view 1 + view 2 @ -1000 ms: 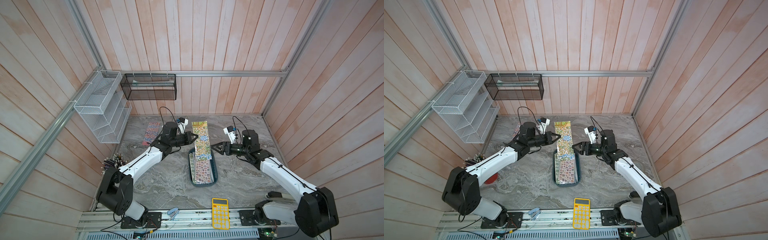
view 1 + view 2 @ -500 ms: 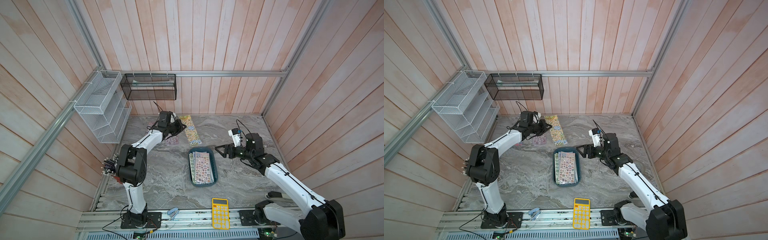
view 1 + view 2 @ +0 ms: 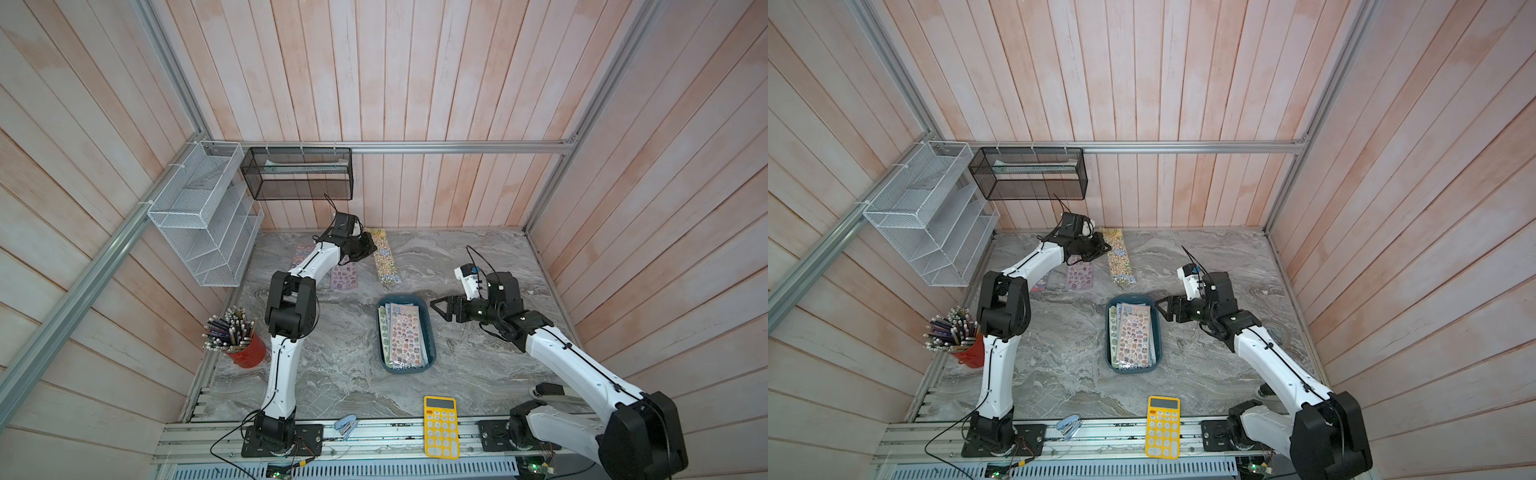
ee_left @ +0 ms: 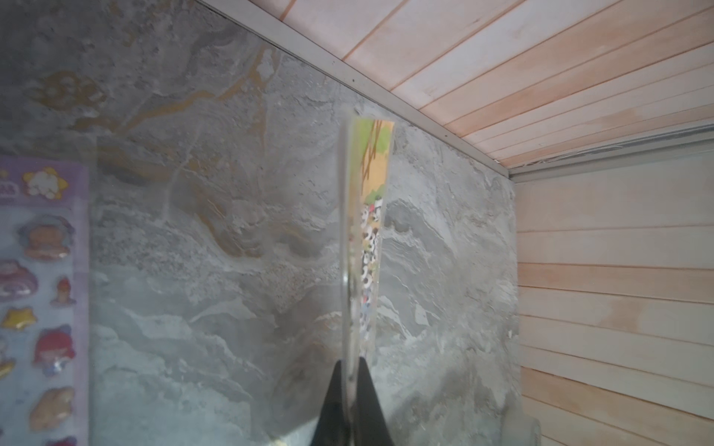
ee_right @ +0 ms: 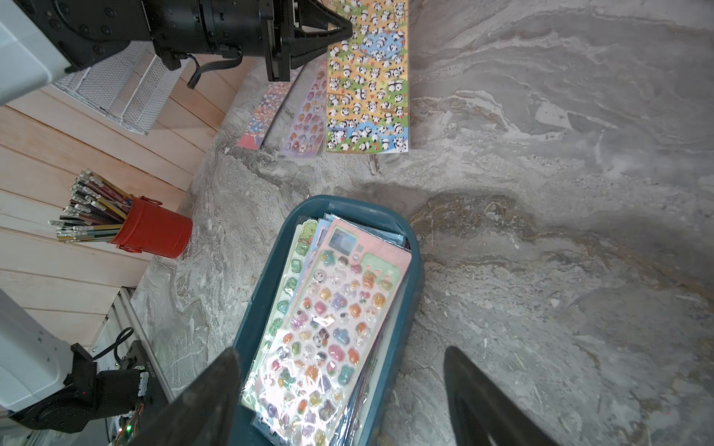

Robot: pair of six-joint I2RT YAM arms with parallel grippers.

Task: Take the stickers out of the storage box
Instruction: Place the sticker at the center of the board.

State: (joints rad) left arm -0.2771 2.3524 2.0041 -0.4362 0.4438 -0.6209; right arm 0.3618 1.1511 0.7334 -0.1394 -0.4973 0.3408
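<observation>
The left arm (image 3: 316, 262) has swung the panda sheet (image 3: 384, 259) away to the far bench (image 3: 340, 365), the left jaws pinching its edge. The remaining stickers (image 3: 405, 334) lie near-to-far in the storage box (image 3: 431, 345), just beside the right jaws, which are open and empty.

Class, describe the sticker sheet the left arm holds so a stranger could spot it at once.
At the far edge of the marble table, below the black mesh basket, are three sticker sheets. The held sheet is nearest the table's middle, pinched in the shut jaws of the left arm. Unlike the lilac sheet and the red-blue sheet, it shows pandas on green and orange.
</observation>
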